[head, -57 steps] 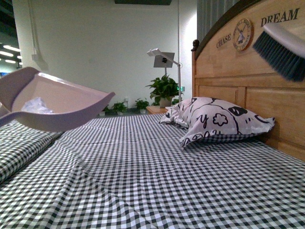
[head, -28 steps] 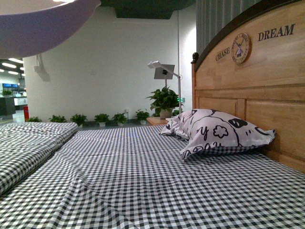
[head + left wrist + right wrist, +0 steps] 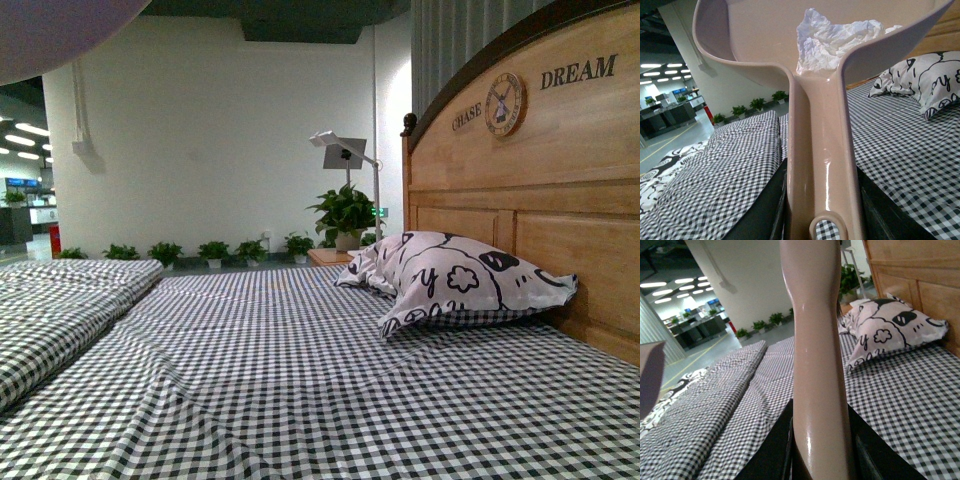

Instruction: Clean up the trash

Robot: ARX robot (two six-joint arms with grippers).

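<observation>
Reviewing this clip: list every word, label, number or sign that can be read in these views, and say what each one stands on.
"CHASE": dark capital letters on the wooden headboard, left of the round clock-like emblem.
"DREAM": dark capital letters on the same headboard, right of the emblem.
"y": a black letter printed on the black-and-white patterned pillow.
Emblem markings: too small to read.
Small green sign behind the potted plant: too blurred to read.
Nothing readable on the beige plastic dustpan.
</observation>
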